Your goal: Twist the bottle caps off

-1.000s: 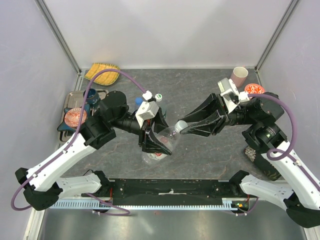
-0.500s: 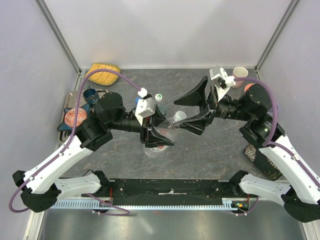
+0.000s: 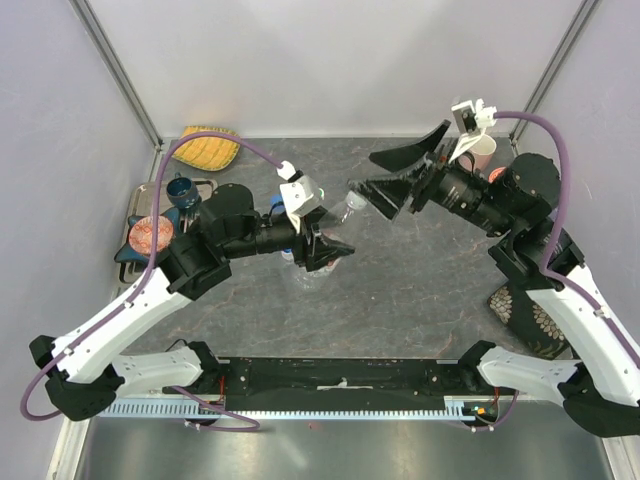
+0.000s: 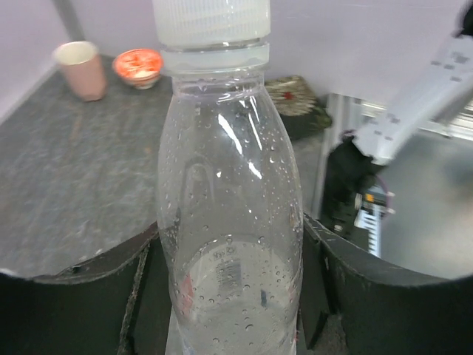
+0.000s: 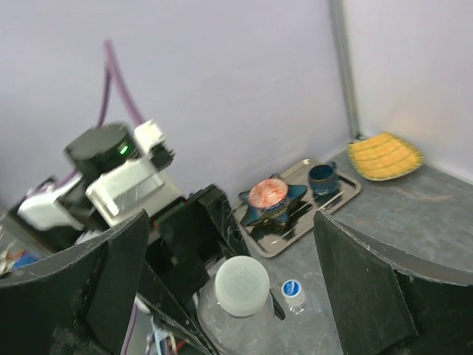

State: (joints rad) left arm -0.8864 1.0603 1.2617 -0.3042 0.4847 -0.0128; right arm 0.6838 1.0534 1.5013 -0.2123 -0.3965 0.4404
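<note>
Right gripper (image 3: 368, 172): letting go of the white cap (image 4: 211, 22), its fingers spreading wide apart.
Right gripper's path: rising and drawing back toward the far right, coming clear of the cap.
Left gripper (image 3: 322, 250): carrying the clear bottle (image 4: 233, 222) toward the far side, tipping it more upright.

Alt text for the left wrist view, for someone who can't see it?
A clear plastic bottle beaded with droplets fills the frame, clamped low in the left gripper, its white ribbed screw cap on at the top edge. Behind, on the grey table, stand a pink cup and a red-orange bowl.
</note>
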